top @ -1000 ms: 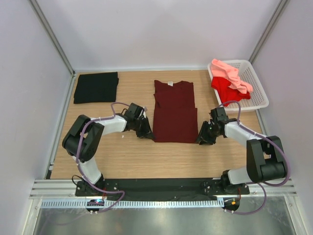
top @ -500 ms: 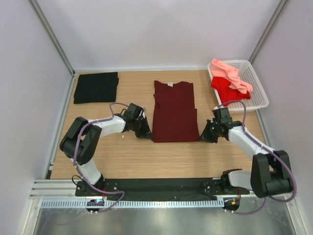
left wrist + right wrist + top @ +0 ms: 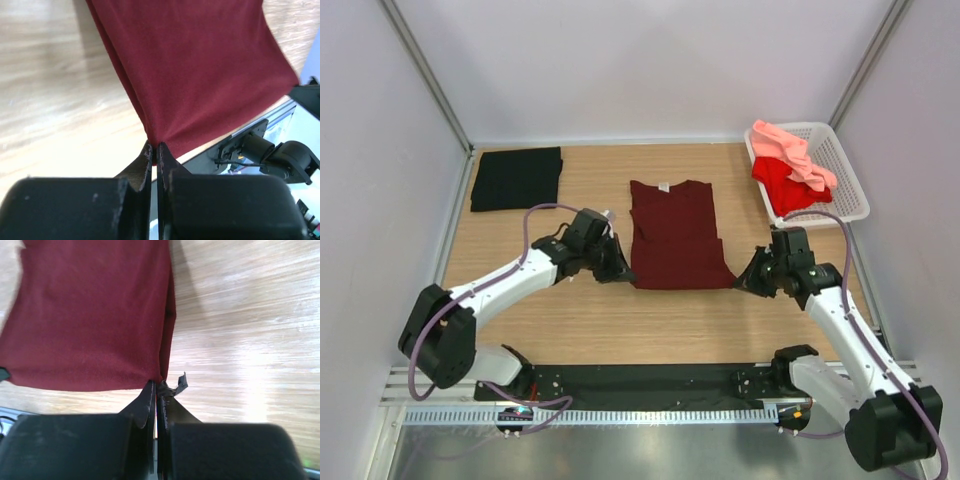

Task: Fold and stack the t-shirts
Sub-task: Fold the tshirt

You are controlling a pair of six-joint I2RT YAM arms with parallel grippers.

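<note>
Both tools are committed. My left gripper [image 3: 154, 150] is clamped tight on the near left corner of the maroon t-shirt [image 3: 675, 235], cloth bunched into a point between the jaws. The right gripper [image 3: 156, 387] is pinched closed on the near right corner, with a small scrap of dark tape on the finger sticking out beside the jaws.

The maroon shirt lies mid-table, collar and white neck label toward the far side, sleeves already tucked in so it reads as a long panel. I judge the matched grip at the two near corners is there so the hem can travel as one straight edge toward the collar. Uneven lift would skew the fold.

The black t-shirt [image 3: 517, 178] lies folded flat at the far left, well apart from the arms. It looks like the base of the stack.

The red t-shirt [image 3: 788, 185] and the pink t-shirt [image 3: 790, 150] sit crumpled in the white basket [image 3: 845, 170] at the far right, pink partly over red, out of the working lane.

Count:
- t-shirts: four (one maroon, one black, one red, one pink)
- folded: one
- in hand: one
- waiting: two
- baskets: one
- grippers: two
</note>
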